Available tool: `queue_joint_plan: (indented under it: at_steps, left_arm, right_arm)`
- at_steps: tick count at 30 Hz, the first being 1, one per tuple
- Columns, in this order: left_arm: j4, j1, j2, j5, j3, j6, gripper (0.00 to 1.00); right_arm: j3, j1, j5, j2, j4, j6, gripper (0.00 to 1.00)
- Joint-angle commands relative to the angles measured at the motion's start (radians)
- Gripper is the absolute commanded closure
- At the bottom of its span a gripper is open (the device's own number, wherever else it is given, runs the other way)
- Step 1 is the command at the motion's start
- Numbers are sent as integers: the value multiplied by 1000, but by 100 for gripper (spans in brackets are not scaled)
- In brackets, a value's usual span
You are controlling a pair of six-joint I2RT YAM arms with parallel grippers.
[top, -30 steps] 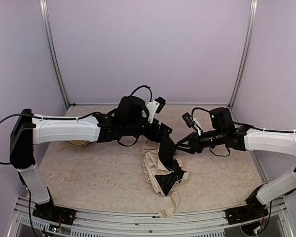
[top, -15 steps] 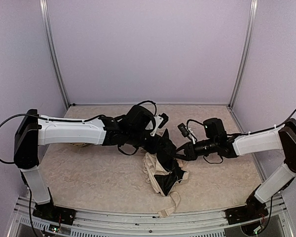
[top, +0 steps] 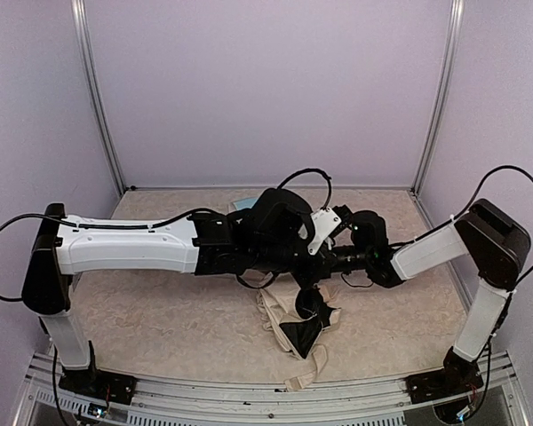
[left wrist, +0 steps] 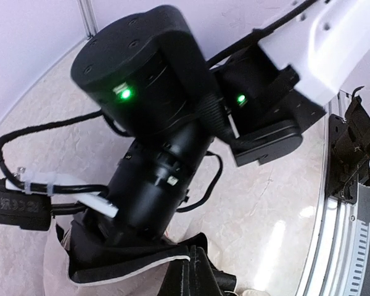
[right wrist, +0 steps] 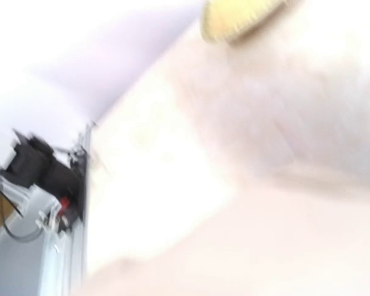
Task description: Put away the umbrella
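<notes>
The umbrella (top: pixel 287 312) lies crumpled at the table's middle, cream-beige outside with black lining, its strap (top: pixel 307 371) trailing toward the front edge. My left gripper (top: pixel 309 282) reaches down into the upper fold. In the left wrist view its fingers (left wrist: pixel 197 274) are pressed together on the black, beige-edged fabric (left wrist: pixel 111 266). My right gripper (top: pixel 330 266) comes in from the right, close against the left one, and its fingers are hidden there. The right wrist view is a blur, with pale beige filling its lower part and no fingers visible.
A light-blue object (top: pixel 242 205) peeks out behind the left arm. The yellow straw tray (right wrist: pixel 240 15) shows at the top of the right wrist view. The right arm's black wrist (left wrist: pixel 154 179) fills the left wrist view. Metal rails run along the front edge (top: pixel 249 390).
Both arms have swung inward and now meet over the umbrella's top fold. Both grippers have closed. The black fold has been drawn up and bunched between them.
</notes>
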Motion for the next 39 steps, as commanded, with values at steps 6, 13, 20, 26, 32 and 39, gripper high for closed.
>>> queue_joint_plan:
  at_steps: [6,13,20,26,32,39]
  left_arm:
    - [31,2,16,-66,48,102,100]
    - [37,13,-40,-123,-68,92,100]
    - [53,20,-17,-139,-90,106,100]
    - [69,9,17,-85,-101,155,100]
    - [65,-26,71,73,-122,240,100]
    - [18,-105,74,269,-167,403,100]
  right_arm:
    - [171,54,151,198,377,239,100]
    - [152,36,162,147,207,163,86]
    - [-97,-62,197,-88,-16,135,69]
    - [-101,-115,337,-328,-454,-10,61]
    - [-1,-164,433,-493,-662,-217,58]
    - [272,-148,297,-378,-831,-477,50]
